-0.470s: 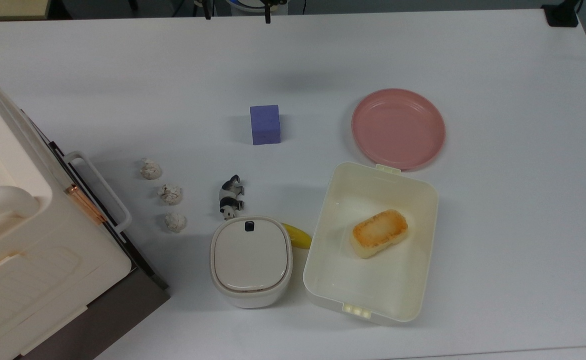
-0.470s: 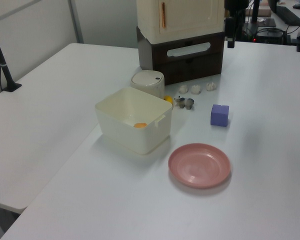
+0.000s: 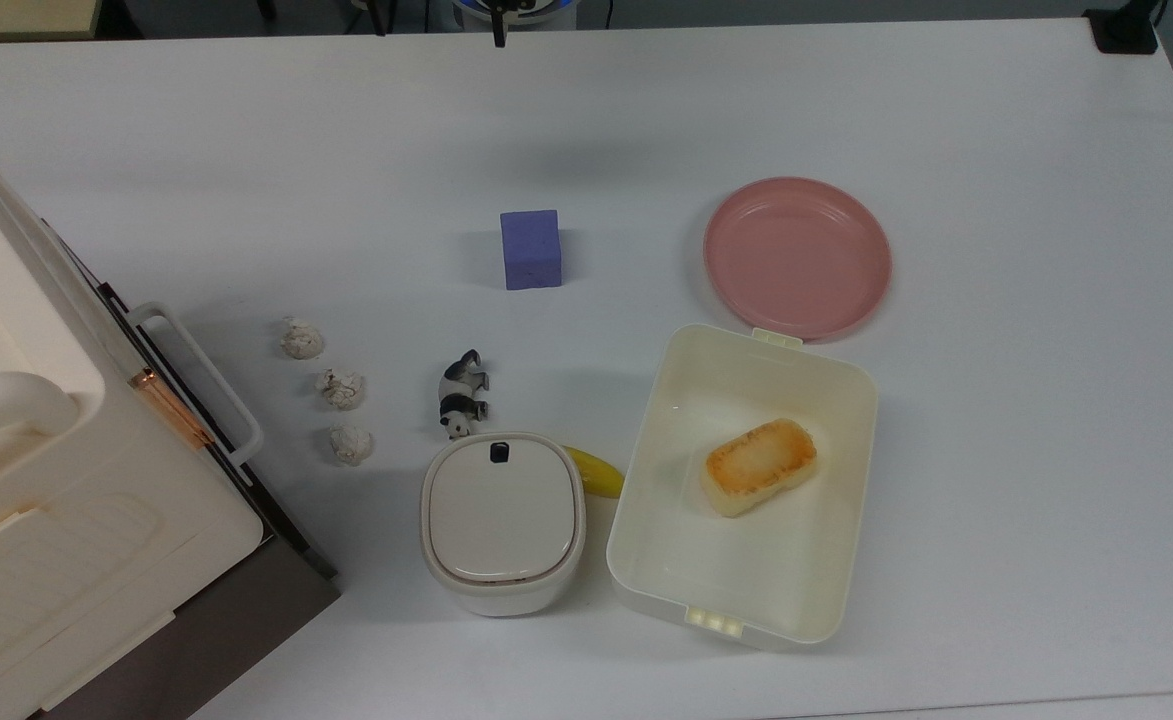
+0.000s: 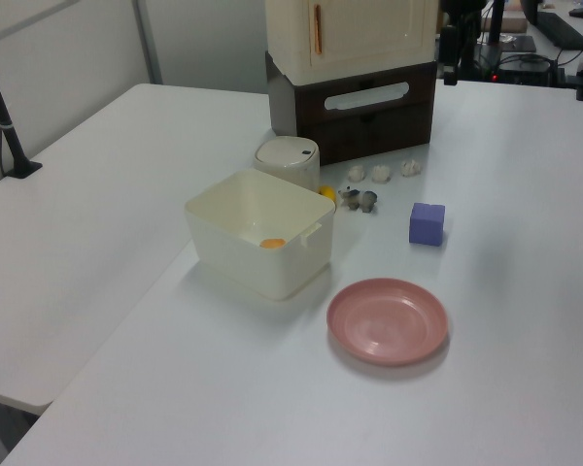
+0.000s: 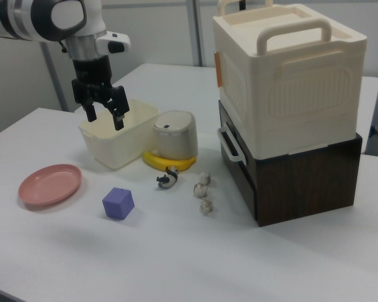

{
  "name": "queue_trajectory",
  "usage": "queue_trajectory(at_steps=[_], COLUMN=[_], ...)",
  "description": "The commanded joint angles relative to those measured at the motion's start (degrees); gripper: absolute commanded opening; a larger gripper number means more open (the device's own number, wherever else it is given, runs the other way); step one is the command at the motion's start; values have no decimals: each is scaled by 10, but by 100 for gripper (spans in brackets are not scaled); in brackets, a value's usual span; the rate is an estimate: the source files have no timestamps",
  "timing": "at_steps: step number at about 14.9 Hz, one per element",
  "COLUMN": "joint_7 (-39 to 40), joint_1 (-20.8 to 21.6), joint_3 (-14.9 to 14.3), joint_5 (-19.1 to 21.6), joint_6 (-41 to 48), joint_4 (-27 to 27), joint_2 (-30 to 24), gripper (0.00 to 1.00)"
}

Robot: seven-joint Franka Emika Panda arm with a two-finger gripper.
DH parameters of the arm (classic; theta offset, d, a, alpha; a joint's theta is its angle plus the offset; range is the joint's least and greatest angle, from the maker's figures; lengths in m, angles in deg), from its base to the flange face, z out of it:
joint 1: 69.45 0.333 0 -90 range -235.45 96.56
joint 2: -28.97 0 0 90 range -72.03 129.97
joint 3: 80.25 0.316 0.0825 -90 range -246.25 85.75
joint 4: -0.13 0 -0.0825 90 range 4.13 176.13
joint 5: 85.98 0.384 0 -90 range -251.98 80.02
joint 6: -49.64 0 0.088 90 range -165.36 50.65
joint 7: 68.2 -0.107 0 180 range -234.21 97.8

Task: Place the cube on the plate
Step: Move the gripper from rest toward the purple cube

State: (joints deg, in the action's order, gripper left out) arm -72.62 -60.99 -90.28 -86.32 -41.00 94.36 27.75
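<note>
Cube (image 3: 531, 249) sits flat on the white worktop (image 3: 996, 480), well apart from the plate (image 3: 797, 257), which lies toward the top view's right. Nothing rests on the pink plate, and its near rim just meets the far edge of a cream box (image 3: 743, 485). Inside the box lies 1 browned bun (image 3: 759, 466). To the top view's left of the box stands a small lidded pot (image 3: 502, 520), with a banana (image 3: 595, 471) wedged between the 2. A toy panda (image 3: 462, 393) lies just beyond the pot, and 3 pale crumpled lumps (image 3: 327, 390) run in a line further left.

In the right view the gripper (image 5: 104, 118) hangs in the air above the worktop, in front of the box as seen there, its jaws apart and holding nothing. The cube (image 5: 118, 203) lies lower in the right view, nearer the camera, between the plate (image 5: 51, 184) and the panda (image 5: 167, 179).

A large cream case with a handle (image 5: 290, 75) sits on a dark brown drawer unit (image 5: 296, 178) at the worktop's edge. The worktop is matte, smooth and plain white. In the left view a second white table (image 4: 78, 214) adjoins it, with grey wall panels (image 4: 58, 68) behind and dark equipment (image 4: 554, 29) at the far side.
</note>
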Motion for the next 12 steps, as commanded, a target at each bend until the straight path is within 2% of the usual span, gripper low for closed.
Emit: queue_trajectory(at_steps=[1, 12], joint_7=[17, 17], joint_1=[8, 18], joint_3=[2, 7], joint_5=[-3, 7], joint_6=[-15, -52], joint_4=[10, 10], joint_2=[-4, 44], gripper=[100, 100])
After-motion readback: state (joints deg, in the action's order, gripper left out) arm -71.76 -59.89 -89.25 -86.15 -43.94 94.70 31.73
